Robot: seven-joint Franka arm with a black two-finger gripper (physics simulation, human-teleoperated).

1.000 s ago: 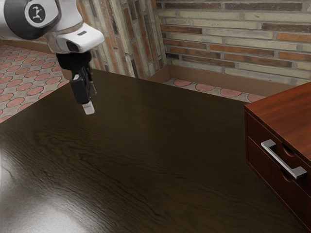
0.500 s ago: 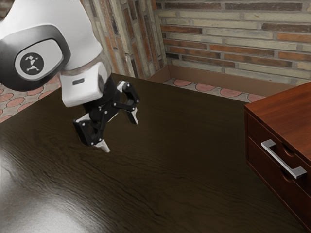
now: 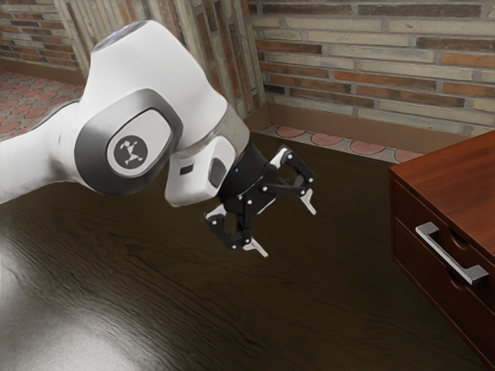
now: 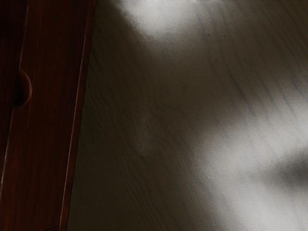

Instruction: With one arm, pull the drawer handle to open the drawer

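**Spread fingers, a long reach to the handle**

The gripper (image 3: 286, 229) hangs above the dark surface (image 3: 232, 317) near the middle of the scene. Its fingers (image 3: 309, 204) are spread wide with nothing between them. The drawer (image 3: 424, 267) sits in the cabinet (image 3: 456, 178) at the exterior view's right edge and looks flush with the front, so not yet opened. Its silver handle (image 3: 451, 253) is well apart from the gripper, with bare surface between them. In the wrist view the cabinet's front (image 4: 43, 144) shows beside the surface (image 4: 192, 120), with a dark recess (image 4: 20, 90) cut into it.

The step in hand is, by my judgement, the approach. The gripper should arrive at the height of the bar with the fingers spread. It should be turned so that one finger passes on each side of the bar, across its length. The middle of the bar, between its two posts, is the safest target. The fingers should press together only once the bar lies fully between them. The pull should then run straight out along the drawer's travel, toward the exterior view's left, without lifting or twisting. The main risk is a fingertip striking the cabinet's front or catching in the recess.
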